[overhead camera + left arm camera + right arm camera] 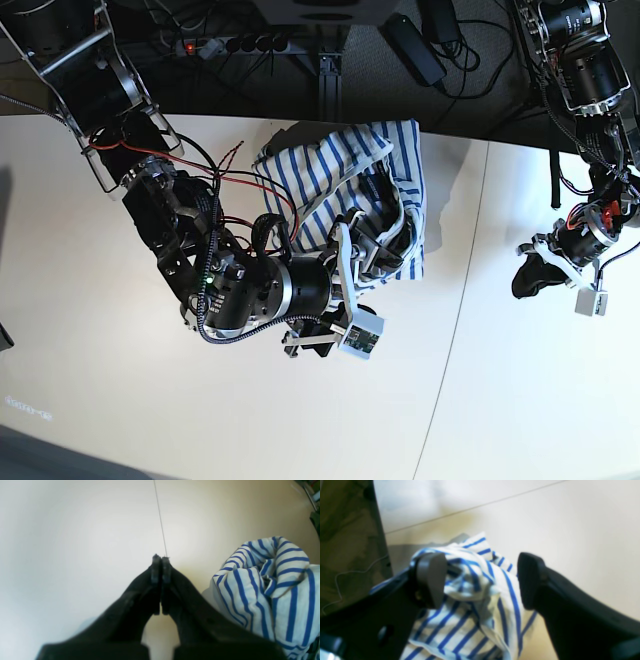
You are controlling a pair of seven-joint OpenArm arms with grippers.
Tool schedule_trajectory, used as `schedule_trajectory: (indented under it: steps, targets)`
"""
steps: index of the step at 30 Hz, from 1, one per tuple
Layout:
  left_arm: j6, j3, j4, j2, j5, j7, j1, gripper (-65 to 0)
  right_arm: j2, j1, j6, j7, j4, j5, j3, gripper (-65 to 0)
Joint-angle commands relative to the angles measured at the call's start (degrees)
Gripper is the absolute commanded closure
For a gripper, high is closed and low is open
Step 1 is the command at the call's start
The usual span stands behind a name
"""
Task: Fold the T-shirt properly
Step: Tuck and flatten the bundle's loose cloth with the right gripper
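Through my left wrist camera, my left gripper [160,562] is hanging pressed together over the table [75,542], gripping nothing, with the T-shirt [270,587] bunched beside it.

Through my right wrist camera, my right gripper [480,580] is standing spread wide around crumpled cloth.

From the base, the T-shirt is lying rumpled near the table's far edge, under my right gripper.

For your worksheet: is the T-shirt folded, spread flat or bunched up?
Bunched up: the T-shirt lies in a rumpled heap, its stripes running in several directions.

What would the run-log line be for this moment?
T-shirt: bunched, unfolded | right tool: open, straddling shirt | left tool: shut, empty, off shirt
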State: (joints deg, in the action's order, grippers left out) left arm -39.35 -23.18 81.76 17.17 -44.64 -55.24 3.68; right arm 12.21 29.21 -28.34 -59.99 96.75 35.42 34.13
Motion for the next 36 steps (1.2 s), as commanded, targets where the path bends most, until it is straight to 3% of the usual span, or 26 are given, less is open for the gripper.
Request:
schedule_trajectory:
  steps: [1,19,21,26,30,36]
  targets:
    - [-0.65,-0.15,1.09,0.79,-1.14,1.2,1.05,0.0,-0.15,1.36,-3.61,1.36,0.74,0.85,0.02,-44.1]
    - [-0.65,-0.15,1.09,0.79,-0.98,1.22,1.07,0.0,0.17,-4.02,-3.61,0.07,0.17,0.76,1.2,-43.5]
    - [-0.65,-0.15,1.09,0.79,-0.96,1.2,1.07,0.0,0.15,-4.0,-3.56,1.05,0.17,-0.55,1.2,-36.6]
    - [-0.65,-0.15,1.09,0.81,-0.96,1.18,1.07,0.0,0.15,-4.02,-3.56,5.22,0.17,-4.37,1.2,-2.2]
    - [-0.65,-0.15,1.09,0.79,-0.96,0.98,1.05,0.0,0.13,-4.02,-3.56,9.22,0.17,-6.1,1.2,0.0]
    - [-0.65,-0.15,1.09,0.79,-0.96,1.01,1.05,0.0,-0.17,-4.0,-3.56,10.27,0.17,-5.88,1.2,0.0]
